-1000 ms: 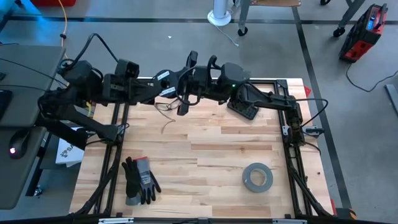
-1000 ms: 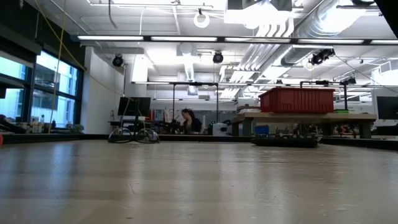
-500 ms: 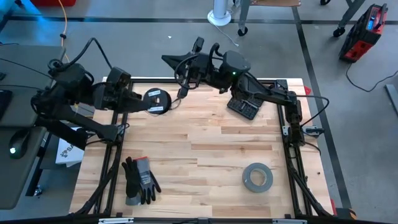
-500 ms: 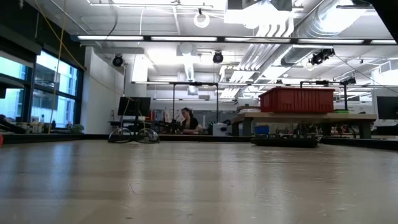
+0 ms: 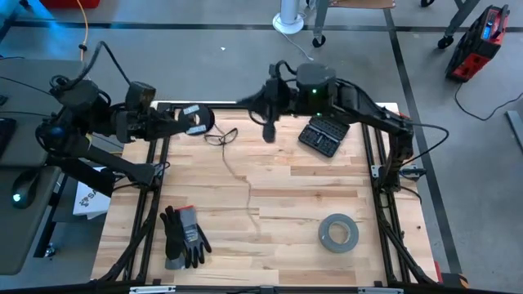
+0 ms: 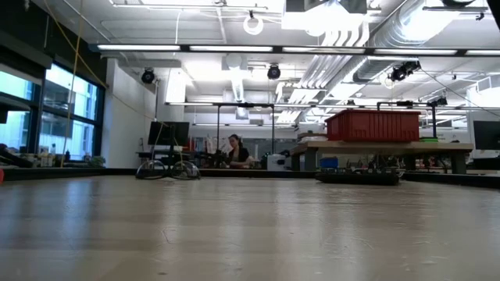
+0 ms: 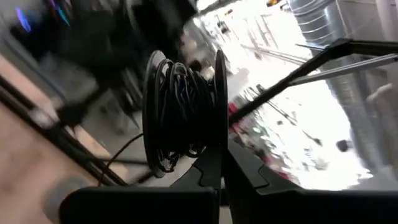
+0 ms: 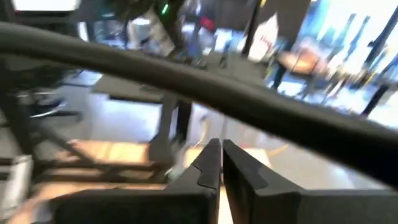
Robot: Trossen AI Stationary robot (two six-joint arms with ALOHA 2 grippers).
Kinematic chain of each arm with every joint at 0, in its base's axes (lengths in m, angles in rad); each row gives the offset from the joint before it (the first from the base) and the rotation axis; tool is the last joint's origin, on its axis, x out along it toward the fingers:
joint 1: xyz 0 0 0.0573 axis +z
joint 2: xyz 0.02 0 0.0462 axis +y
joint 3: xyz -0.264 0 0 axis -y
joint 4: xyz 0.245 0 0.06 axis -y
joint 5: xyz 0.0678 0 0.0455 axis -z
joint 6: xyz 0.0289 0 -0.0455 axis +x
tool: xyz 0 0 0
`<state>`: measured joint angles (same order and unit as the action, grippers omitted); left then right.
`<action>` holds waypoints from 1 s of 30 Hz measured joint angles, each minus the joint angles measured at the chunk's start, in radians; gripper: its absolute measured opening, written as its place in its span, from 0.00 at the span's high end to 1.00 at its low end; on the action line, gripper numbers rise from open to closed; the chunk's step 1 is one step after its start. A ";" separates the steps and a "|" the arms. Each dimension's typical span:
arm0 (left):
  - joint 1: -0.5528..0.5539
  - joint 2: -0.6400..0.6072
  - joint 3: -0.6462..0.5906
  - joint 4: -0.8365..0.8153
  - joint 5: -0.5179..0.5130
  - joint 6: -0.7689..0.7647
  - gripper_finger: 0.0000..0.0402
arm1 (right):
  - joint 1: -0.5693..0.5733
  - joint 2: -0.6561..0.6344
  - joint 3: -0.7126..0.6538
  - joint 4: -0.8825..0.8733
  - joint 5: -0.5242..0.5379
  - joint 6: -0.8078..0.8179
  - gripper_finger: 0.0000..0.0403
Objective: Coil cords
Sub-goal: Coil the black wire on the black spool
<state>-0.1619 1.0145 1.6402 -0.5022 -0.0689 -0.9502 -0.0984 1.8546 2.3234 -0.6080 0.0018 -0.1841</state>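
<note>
High view: left gripper (image 5: 181,120) clamps spool (image 5: 197,119) at 11 o'clock, label unreadable; right gripper (image 5: 268,131) closed, empty; cord (image 5: 237,171) trails.

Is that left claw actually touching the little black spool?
Touching. The left wrist view shows the left gripper shut on the rim of the spool, which is wound with thin dark cord.

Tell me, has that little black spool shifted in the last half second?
Yes. The spool, held in the left gripper, has moved toward the table's far-left corner, farther from the grey tape roll.
</note>
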 joint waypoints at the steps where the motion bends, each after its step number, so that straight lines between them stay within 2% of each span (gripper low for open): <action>1: 0.005 -0.006 0.000 0.000 -0.019 0.040 1.00 | 0.000 -0.006 0.000 -0.039 -0.014 0.030 0.98; 5: 0.027 -0.028 0.000 -0.001 -0.074 0.203 1.00 | 0.000 -0.016 0.000 -0.110 -0.105 0.210 0.87; 10: 0.051 -0.041 0.000 -0.001 -0.081 0.362 1.00 | 0.003 -0.007 0.000 -0.117 -0.176 0.347 0.65; 15: 0.053 -0.034 0.000 0.026 -0.080 0.428 1.00 | 0.005 0.044 0.001 -0.114 -0.179 0.341 0.49; 19: 0.052 -0.021 0.000 0.062 -0.064 0.430 1.00 | 0.009 0.088 0.000 -0.065 -0.155 0.254 0.46; 25: 0.052 -0.011 0.000 0.088 -0.064 0.431 1.00 | 0.009 0.108 0.000 0.049 -0.136 0.232 0.45; 30: 0.052 -0.006 0.000 0.082 -0.072 0.448 1.00 | 0.010 0.110 0.000 0.074 -0.328 0.300 0.45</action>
<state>-0.1097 1.0089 1.6402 -0.4202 -0.1404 -0.5027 -0.0888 1.9644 2.3234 -0.5336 -0.3261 0.1163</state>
